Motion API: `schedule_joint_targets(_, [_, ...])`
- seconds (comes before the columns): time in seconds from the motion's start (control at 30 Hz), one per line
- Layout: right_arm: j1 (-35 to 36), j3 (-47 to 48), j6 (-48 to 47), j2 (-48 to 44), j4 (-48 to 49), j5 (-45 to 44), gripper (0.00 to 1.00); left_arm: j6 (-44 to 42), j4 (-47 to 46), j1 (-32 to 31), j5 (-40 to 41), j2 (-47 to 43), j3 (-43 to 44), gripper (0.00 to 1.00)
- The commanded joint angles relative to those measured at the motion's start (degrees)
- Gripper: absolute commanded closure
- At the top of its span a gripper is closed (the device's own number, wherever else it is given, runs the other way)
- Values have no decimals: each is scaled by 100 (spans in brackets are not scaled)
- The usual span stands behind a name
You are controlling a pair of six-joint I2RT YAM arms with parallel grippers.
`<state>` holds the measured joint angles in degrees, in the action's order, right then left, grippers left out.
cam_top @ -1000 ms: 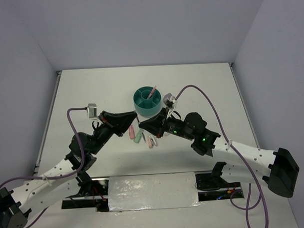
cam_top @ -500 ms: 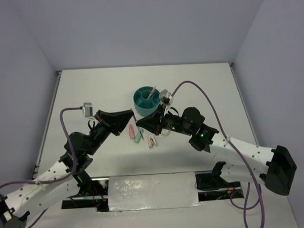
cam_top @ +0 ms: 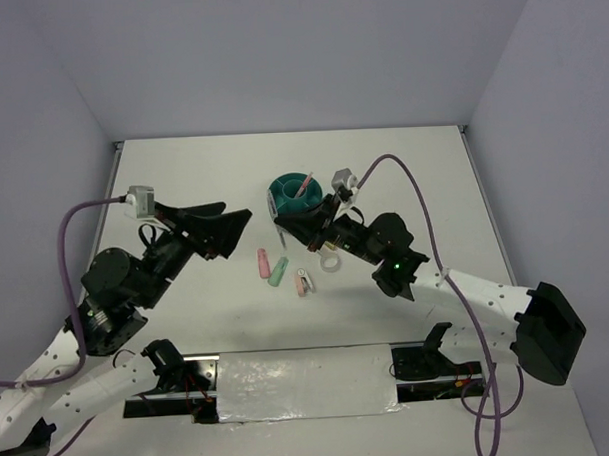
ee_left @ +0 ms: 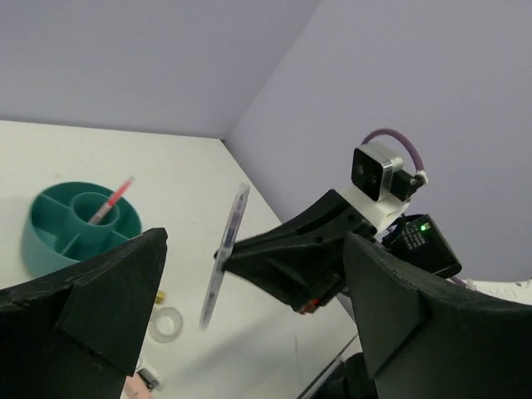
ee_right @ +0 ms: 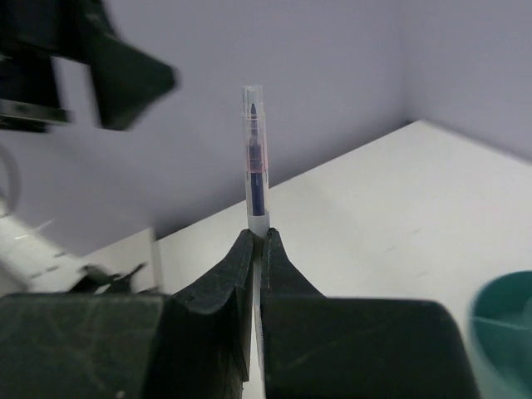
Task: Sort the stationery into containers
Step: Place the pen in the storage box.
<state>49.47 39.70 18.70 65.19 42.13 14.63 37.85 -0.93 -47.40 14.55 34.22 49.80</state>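
The left arm has swung back and up to the left, and its pincer has sprung wide open, with nothing between the fingers. Off to that pincer's right, nearer the bases, lie the pink capsule and the pale-green capsule. Then comes the right pincer, which has lifted toward the far side. Its jaws are clamped tight on the thin grey pen, which stands up past the fingertips. Just behind that pincer sits the teal organiser, with the thin pink pen in its central cup. Nearer than the right pincer and to its right are the pink-white clip, then the clear tape ring.
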Motion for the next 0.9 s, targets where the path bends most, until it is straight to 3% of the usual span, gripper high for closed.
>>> schedule_joint_targets(0.0, [-306,-322,-880,239,1379,-653,100,-348,733,-24,574,-161,442,1])
schedule_joint_targets(0.1, [-657,-464,-1499,844,2489,-403,100,-751,1471,-24,393,-196,583,1])
schedule_joint_targets(0.23, [-1387,176,-1132,1952,3133,390,100,-1007,2411,-24,49,-415,514,1])
schedule_joint_targets(0.33, [-1791,528,-754,2866,3924,898,100,-1147,2624,-24,-284,-644,224,1])
schedule_joint_targets(0.57, [-2117,1390,-639,3957,3646,1314,100,-1323,2695,-24,-812,-1057,-102,1])
schedule_joint_targets(0.87, [-2179,1725,-806,4150,3328,1297,100,-1403,2651,-6,-1129,-970,-93,1])
